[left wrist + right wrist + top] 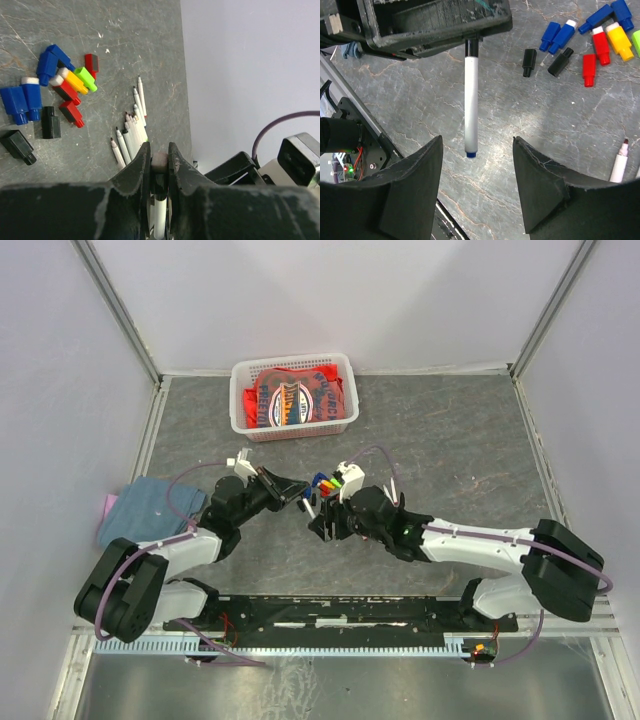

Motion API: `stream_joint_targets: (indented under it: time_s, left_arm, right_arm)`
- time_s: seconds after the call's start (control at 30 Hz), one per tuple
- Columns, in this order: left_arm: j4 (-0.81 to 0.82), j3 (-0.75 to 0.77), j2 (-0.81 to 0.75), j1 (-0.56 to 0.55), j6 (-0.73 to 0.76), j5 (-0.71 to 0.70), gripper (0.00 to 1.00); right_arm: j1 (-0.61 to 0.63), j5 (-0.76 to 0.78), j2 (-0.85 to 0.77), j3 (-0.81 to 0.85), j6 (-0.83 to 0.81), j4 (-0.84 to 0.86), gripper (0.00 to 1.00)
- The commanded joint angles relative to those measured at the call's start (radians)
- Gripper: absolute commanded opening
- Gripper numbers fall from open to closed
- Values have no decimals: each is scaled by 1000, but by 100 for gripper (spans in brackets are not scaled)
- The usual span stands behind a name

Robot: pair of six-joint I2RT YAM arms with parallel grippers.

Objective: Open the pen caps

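At mid-table, the left gripper [159,165] is clamped on a pen [471,100] by its black end. The right gripper [477,147], jaws apart, has the barrel at twelve o'clock. Its next move is probably to close there and pull straight off.

Right tool [478,145] spread wide — pen [471,100] ahead, caps [590,45] scattered beyond.

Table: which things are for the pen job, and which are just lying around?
For the job:
- pen, pinched in the left gripper
- right gripper, open
- loose pen caps
- uncapped pens

Just lying about:
- white basket of red packets
- blue cloth
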Motion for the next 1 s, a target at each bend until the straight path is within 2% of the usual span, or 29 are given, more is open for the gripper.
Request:
stream_joint_targets:
  time_s: [0.0, 0.2, 0.4, 0.63, 0.73, 0.83, 0.97]
  left_arm:
    - [65, 35, 7, -10, 38, 51, 3]
    - [76, 37, 12, -11, 37, 90, 3]
    - [132, 35, 43, -11, 14, 140, 3]
    - [166, 35, 66, -12, 4, 170, 3]
    - [176, 35, 71, -12, 2, 176, 3]
    - [175, 38, 73, -11, 1, 177, 3]
    - [157, 60, 88, -12, 2, 178, 3]
  right_arm:
    - [-7, -33, 41, 62, -17, 54, 64]
    - [-32, -88, 84, 80, 12, 105, 59]
    - [-69, -172, 122, 82, 62, 173, 43]
    - [-96, -221, 136, 69, 102, 227, 33]
    - [-102, -235, 144, 69, 113, 236, 21]
    - [-105, -243, 157, 72, 115, 231, 3]
    - [-107, -245, 174, 78, 108, 203, 1]
